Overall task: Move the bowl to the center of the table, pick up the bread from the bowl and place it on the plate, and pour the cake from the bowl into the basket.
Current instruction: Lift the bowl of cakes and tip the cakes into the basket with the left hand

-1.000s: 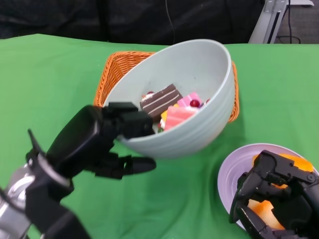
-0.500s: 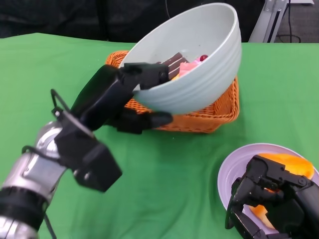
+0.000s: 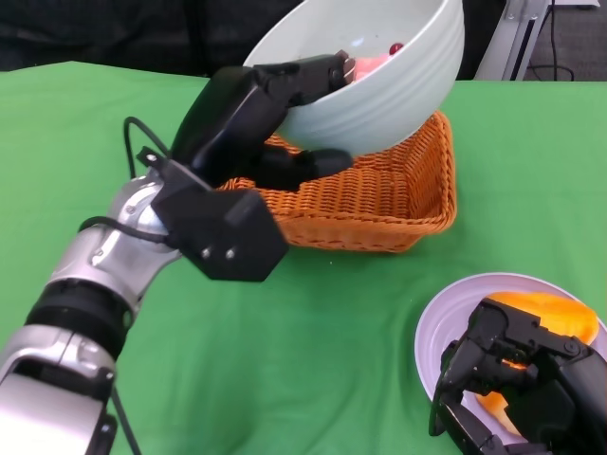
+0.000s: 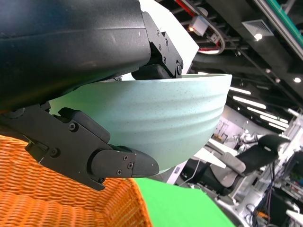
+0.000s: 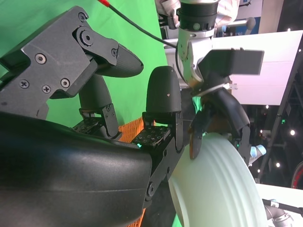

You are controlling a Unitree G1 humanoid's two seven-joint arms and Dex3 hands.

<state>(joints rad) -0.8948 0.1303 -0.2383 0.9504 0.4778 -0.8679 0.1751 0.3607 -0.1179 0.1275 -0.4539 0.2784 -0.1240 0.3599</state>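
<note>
Two hands in view. Left hand [image 3: 275, 104] gripping rim of pale green bowl [image 3: 389, 85], fingers inside and under, bowl raised and tilted above orange basket [image 3: 379, 204]; cake pieces [image 3: 365, 62] against inner wall. Right hand [image 3: 517, 389] curled over orange bread [image 3: 550, 318] on lavender plate [image 3: 446, 322], grasp not discernible. Green tabletop [image 3: 322, 351] beneath.

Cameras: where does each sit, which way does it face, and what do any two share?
Head view: high on the robot, looking down at the table; shows the left hand gripping the bowl over the basket, and the right hand at the plate.
Right wrist view: behind the right hand, facing the bowl.
Left wrist view: behind the left hand, under the bowl.
All three share the bowl.
</note>
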